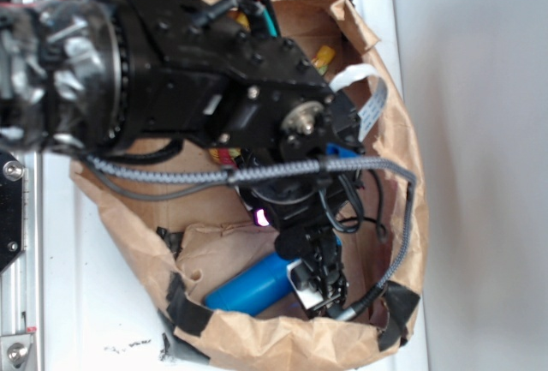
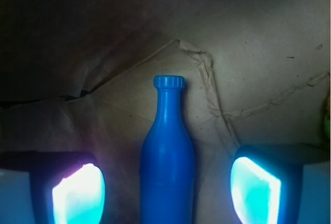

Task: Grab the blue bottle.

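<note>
In the wrist view my gripper [image 2: 166,193] is spread wide, clenched on nothing: one glowing pad [image 2: 78,195] sits at seven o'clock, the other at five, each clear of anything. Between them lies the small smooth bright-blue plastic bottle [image 2: 166,167], centred in the gap with bare space on both sides. Its long axis runs from six to twelve o'clock, straight away from me, body nearest, narrow neck and ribbed cap farthest. That axis crosses my closing line squarely, so I judge a short descent and a squeeze on the rounded body is what remains.

Under and beyond the bottle is the creased brown paper bag [image 2: 248,53], with a torn seam past the cap at one o'clock; nothing lies between pads and bottle.

From the exterior view, the bottle rests on the bag floor at seven o'clock of my fingers, the bag's crumpled walls close around, on the white desk [image 1: 111,302].
</note>
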Action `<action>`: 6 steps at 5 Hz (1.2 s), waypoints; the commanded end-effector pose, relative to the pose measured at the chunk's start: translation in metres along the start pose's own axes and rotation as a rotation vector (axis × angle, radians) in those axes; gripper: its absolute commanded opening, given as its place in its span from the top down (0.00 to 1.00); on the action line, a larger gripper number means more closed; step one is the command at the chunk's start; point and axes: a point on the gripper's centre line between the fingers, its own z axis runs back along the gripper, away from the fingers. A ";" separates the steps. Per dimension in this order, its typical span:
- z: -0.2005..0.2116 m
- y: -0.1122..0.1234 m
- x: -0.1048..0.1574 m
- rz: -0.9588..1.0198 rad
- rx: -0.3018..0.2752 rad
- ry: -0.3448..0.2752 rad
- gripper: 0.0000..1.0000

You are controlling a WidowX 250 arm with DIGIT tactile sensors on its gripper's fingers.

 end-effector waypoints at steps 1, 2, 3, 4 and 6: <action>0.005 -0.005 -0.003 -0.092 -0.041 -0.035 0.00; -0.007 -0.022 -0.022 -0.171 -0.019 -0.022 0.00; -0.022 -0.026 -0.039 -0.228 0.015 -0.023 0.00; -0.032 -0.032 -0.052 -0.257 0.004 0.027 0.00; -0.060 -0.033 -0.056 -0.298 0.067 -0.025 0.00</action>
